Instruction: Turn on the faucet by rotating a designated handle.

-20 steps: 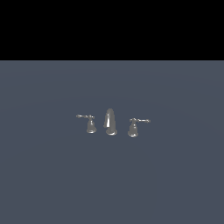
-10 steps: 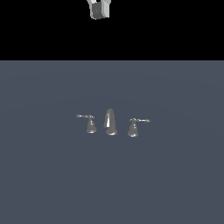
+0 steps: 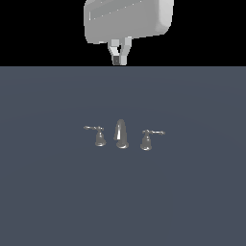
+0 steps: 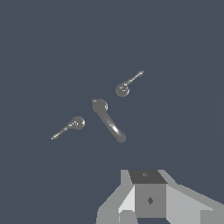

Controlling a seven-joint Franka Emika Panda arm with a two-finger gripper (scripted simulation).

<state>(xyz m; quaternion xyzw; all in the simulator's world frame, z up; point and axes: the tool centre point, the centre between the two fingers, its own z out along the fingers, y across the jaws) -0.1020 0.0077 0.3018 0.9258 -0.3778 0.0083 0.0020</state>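
On the flat grey-blue floor (image 3: 48,192), near its middle in the exterior view, stands the faucet (image 3: 121,134) — one curved centre spout (image 3: 120,134) and two lever handles, three chrome pieces in all. The handle (image 3: 147,138) sits at three o'clock of the spout, lever pointing outward; its twin (image 3: 98,135) sits at nine o'clock, lever pointing the other way. Bare floor surrounds the set on every side, with wide room out to the frame edges. The gripper (image 3: 120,58) hangs high at twelve o'clock, well apart from the set and touching nothing — its two fingers look close together, holding nothing, though a narrow gap cannot be ruled out.
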